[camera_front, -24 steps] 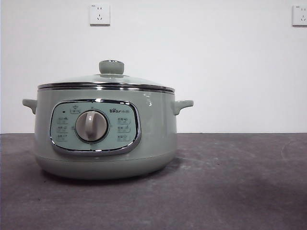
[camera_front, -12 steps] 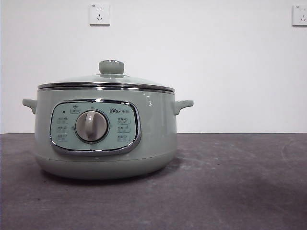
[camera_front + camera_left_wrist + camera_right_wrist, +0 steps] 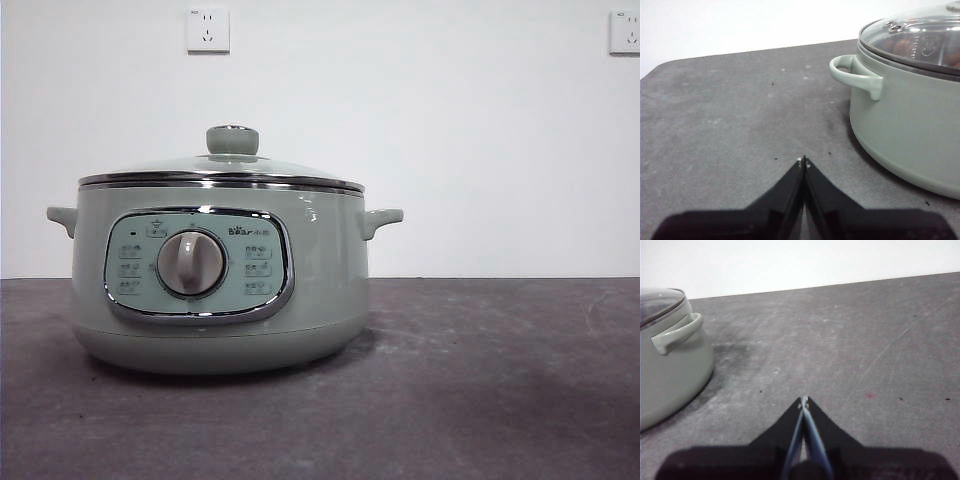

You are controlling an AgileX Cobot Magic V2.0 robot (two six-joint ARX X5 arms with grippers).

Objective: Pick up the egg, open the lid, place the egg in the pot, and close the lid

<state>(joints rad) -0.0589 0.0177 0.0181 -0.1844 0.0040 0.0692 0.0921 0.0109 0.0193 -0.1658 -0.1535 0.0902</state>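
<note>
- So, front view first: the pot (image 3: 215,275) is sitting left of centre on the dark table (image 3: 500,390), dial and Bear logo facing the camera, with the lid (image 3: 222,172) seated flat on its rim and the knob (image 3: 232,139) sticking straight up. Neither arm is showing, and no egg is lying anywhere on the table in this shot.
- Left wrist view: the left gripper (image 3: 803,161) is hanging low over bare table, jaws pressed together tip to tip and holding nothing. The pot (image 3: 910,125) is sitting just off to one side of it, side handle (image 3: 856,75) pointing toward the gripper. Through the glassy lid (image 3: 912,35) I'm seeing brownish rounded shapes that could be egg-like, but it's too blurry to call.
- Right wrist view: the right gripper (image 3: 803,401) is also closed up and empty, with the pot (image 3: 670,365) well apart at the edge and its handle (image 3: 677,332) clearly in frame.
- What matters for the next move, I'm guessing: the left gripper is the nearer one to the pot, so it's looking better placed for the knob. The egg isn't clearly showing in any view, so its direction and long axis can't be told.
</note>
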